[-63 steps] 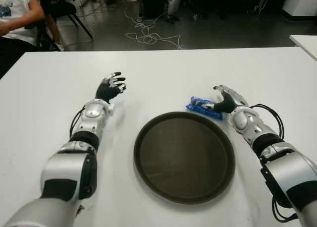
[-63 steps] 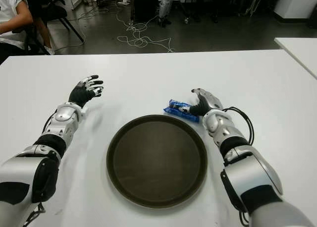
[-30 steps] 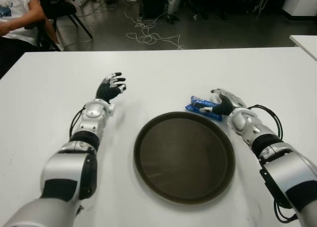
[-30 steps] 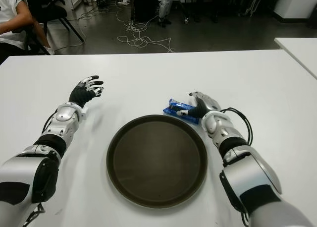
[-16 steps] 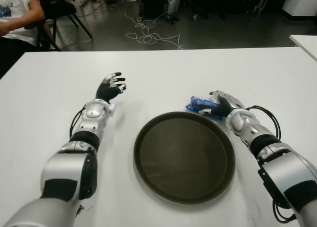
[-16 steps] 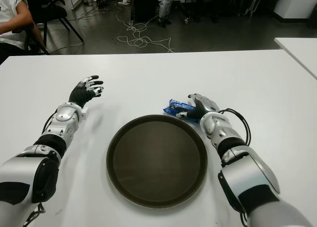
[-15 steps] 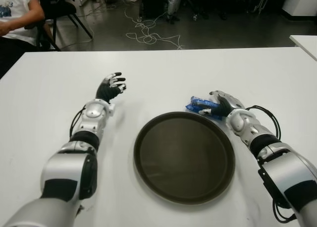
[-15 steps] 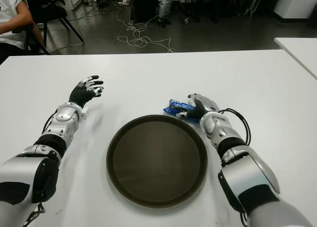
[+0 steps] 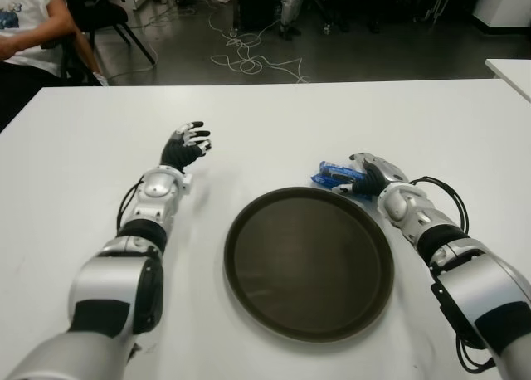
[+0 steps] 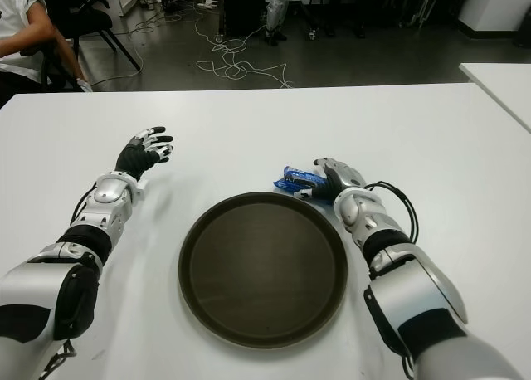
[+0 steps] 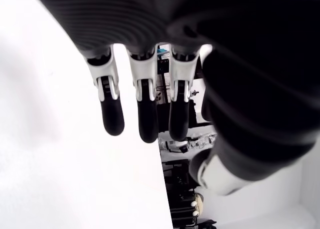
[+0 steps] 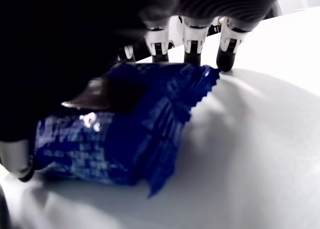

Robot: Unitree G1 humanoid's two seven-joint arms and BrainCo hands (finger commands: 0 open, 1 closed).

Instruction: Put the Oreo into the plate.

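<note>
The Oreo, a blue pack (image 9: 330, 174), lies on the white table (image 9: 274, 123) just beyond the far right rim of the round dark plate (image 9: 307, 264). My right hand (image 9: 365, 175) covers the pack's right end. In the right wrist view the fingers (image 12: 192, 39) reach over the pack (image 12: 125, 129) with their tips on the table behind it, and the thumb presses its near side. The pack rests on the table. My left hand (image 9: 184, 145) shows left of the plate, fingers spread and holding nothing (image 11: 145, 114).
A person (image 9: 25, 23) sits on a chair beyond the table's far left corner. Cables (image 9: 249, 56) lie on the dark floor behind the table. The corner of a second white table (image 9: 510, 69) shows at the right edge.
My right hand has slid left along the Oreo pack and its fingers are around it but still open. The pack, the plate and the left hand have stayed put.
</note>
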